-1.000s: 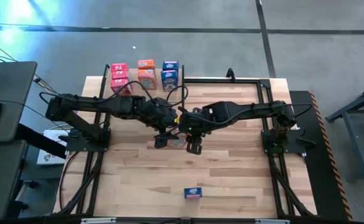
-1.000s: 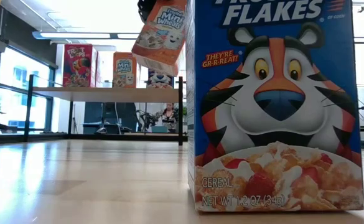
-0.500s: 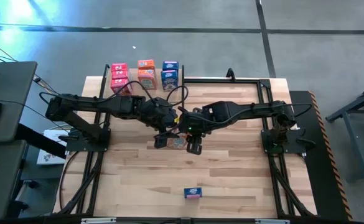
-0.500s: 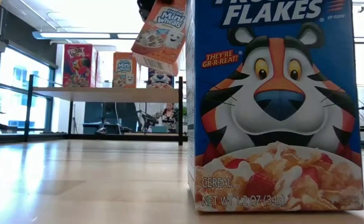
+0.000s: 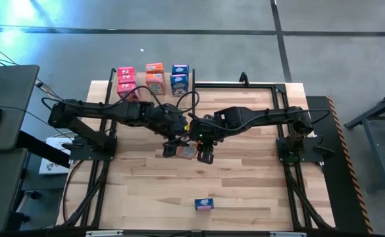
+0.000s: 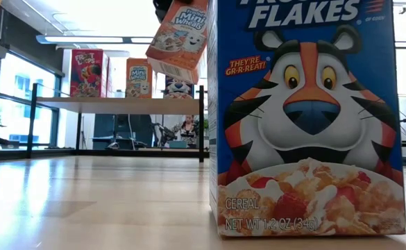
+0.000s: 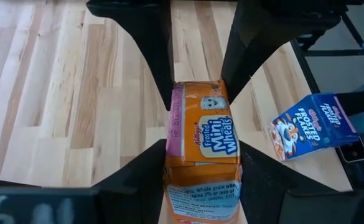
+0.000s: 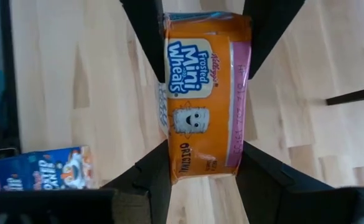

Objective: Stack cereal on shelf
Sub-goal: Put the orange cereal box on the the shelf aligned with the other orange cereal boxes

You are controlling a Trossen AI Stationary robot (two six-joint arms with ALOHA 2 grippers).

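Both arms are meeting over the middle of the pale plank tabletop (image 5: 245, 191), and both are gripping the same orange cereal box (image 7: 201, 149). It is a small rectangular cardboard carton with a glossy printed face and a pink side panel. In the left wrist view the left gripper (image 7: 200, 168) is clamping it, its dark, matte, wedge-shaped fingers (image 7: 138, 177) pressing flat against the two broad faces. In the right wrist view the right gripper (image 8: 203, 162) is squeezing the carton the same way from the opposite end, jaws tight on the cardboard.

In the low view the orange box is hanging tilted above the table, clear of the wood. From overhead it is mostly hidden beneath the two grippers, so its exact tilt there is hard to judge.

A blue cereal box (image 6: 307, 118) is standing upright near the front edge of the table, well apart from the arms.

The shelf (image 6: 119, 104), a light flat wooden board on thin black metal posts, is standing at the far left of the table. A pink-red box (image 6: 88, 73), an orange box (image 6: 139, 78) and a blue box (image 6: 180, 88) are standing upright on it.
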